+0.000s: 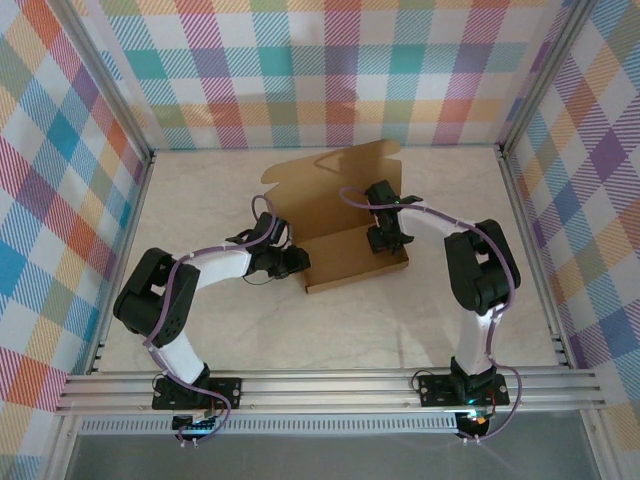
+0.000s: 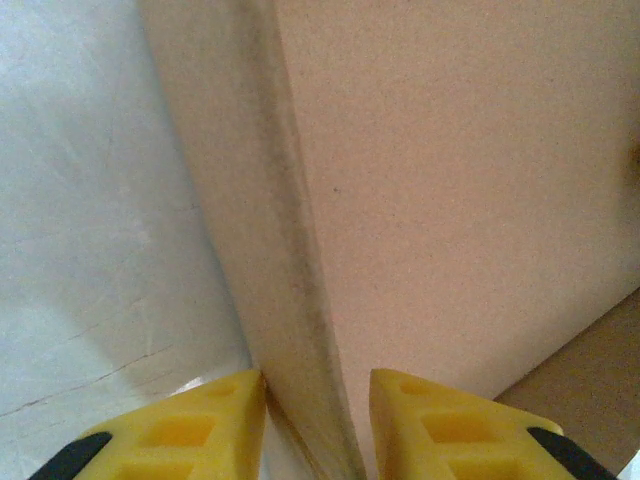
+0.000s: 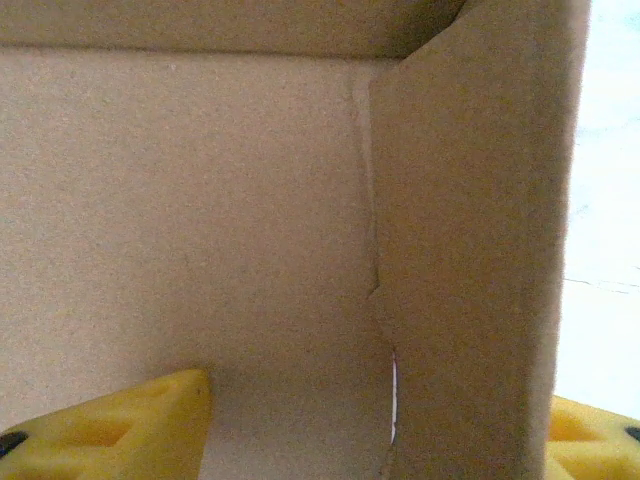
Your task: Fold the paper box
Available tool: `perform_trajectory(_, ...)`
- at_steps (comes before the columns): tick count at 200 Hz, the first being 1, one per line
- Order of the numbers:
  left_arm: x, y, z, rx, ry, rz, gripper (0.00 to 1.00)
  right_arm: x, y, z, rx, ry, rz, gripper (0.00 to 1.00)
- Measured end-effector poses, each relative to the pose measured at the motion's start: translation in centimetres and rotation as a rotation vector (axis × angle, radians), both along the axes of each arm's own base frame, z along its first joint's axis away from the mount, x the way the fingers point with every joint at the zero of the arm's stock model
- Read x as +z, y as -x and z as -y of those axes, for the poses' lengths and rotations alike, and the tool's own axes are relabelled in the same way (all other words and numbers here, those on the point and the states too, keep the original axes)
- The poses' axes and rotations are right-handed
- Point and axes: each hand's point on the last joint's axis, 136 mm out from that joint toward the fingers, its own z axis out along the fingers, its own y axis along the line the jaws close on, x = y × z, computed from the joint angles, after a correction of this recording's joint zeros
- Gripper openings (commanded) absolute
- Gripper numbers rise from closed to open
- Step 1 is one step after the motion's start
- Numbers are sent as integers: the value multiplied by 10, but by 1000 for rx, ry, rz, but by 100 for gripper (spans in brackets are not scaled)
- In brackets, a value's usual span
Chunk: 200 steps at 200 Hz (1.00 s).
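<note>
The paper box [image 1: 345, 225] sat in the middle of the table [image 1: 300, 335], its lid flap [image 1: 335, 165] open towards the far wall. The left gripper [image 2: 316, 385] was clamped on the box's left side wall, one yellow finger against each face. The right gripper [image 3: 378, 392] straddled the right wall, jaws spread wide and released, with its inside finger [image 3: 120, 420] clear of the cardboard.

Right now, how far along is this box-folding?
Partly done: the paper box already has raised side walls forming a shallow tray. In hand: the left gripper pinches the left wall, and the right gripper stands open astride the right wall. Left: the lid flap is open at the back, not yet closed.
</note>
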Motion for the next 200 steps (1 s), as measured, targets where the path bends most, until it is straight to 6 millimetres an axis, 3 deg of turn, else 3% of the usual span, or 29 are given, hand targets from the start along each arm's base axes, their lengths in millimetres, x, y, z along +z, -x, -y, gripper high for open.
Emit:
perform_trajectory(24, -1, 1, 0, -7, -5, 1, 32, 0, -1, 2, -14, -9, -3, 52)
perform_trajectory(52, -1, 2, -1, -17, -12, 0, 32, -3, -10, 7, -54, -14, -8, 34)
perform_trajectory(92, -1, 2, -1, -18, -14, 0, 32, -14, -17, 15, -109, 13, -36, 25)
perform_trajectory(113, -1, 2, -2, -16, -18, -1, 32, -14, -18, 18, -123, 31, -41, 0)
perform_trajectory(200, 0, 0, -2, -15, -17, 7, 32, -14, -15, 29, -103, 260, 5, 0)
